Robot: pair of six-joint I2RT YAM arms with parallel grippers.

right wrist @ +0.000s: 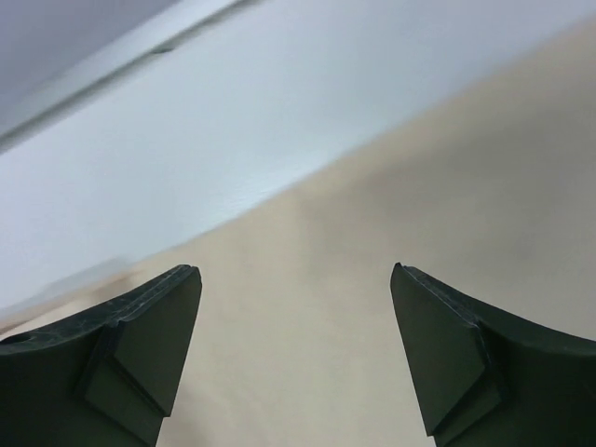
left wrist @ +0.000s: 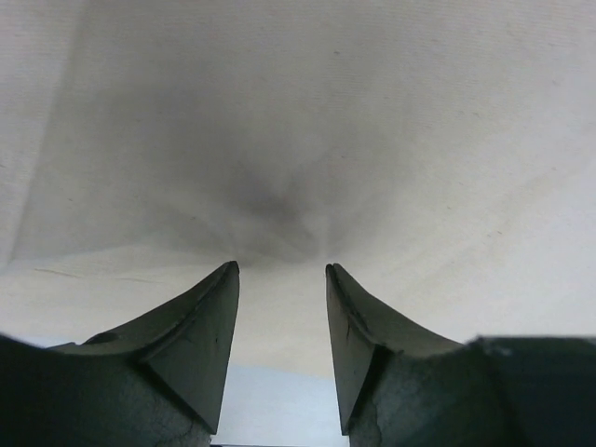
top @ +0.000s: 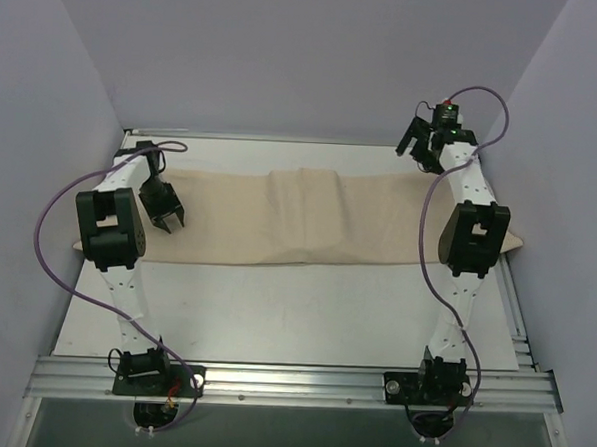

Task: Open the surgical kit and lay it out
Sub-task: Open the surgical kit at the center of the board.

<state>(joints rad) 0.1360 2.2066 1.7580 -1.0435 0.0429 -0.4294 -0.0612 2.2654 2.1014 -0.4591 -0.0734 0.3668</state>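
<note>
Our two arms, white and black

We see white links on the left arm (top: 125, 295) and right arm (top: 454, 312), blocky black joint housings (top: 106, 228), a purple cable (top: 40, 230) looping beside each, black bases (top: 143, 368), and dark wedge-shaped fingers (left wrist: 200, 335), scuffed, on the left gripper (left wrist: 281, 270) and right gripper (right wrist: 296, 270).

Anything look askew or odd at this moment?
Mildly: the cloth wrap is not flat. A folded, rumpled hump sits at its middle, and its right corner seems to poke past the table edge. No tray or instruments show.
</note>
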